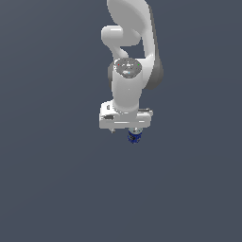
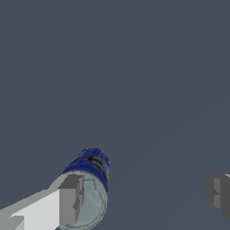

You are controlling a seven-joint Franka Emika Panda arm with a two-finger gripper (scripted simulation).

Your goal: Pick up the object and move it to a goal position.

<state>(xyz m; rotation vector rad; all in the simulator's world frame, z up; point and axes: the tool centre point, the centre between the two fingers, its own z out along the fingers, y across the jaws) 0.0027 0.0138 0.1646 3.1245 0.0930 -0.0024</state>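
Note:
The object [image 1: 134, 136] is a tiny dark blue can with a pale top. In the exterior view it sits just below the white hand, toward that view's right. In the wrist view the object [image 2: 93, 179] stands beneath one grey fingertip [image 2: 71, 200], which covers part of its top. The other fingertip [image 2: 219, 192] is far from it. My gripper [image 1: 126, 129] is open wide, its jaws well apart and not around the can; it also shows in the wrist view [image 2: 144, 196]. In the exterior view the hand hides most of the fingers.
A plain dark grey-blue floor [image 1: 52, 179] fills both views. The white arm [image 1: 130, 56] rises behind the hand toward the top of the exterior view. No other objects show.

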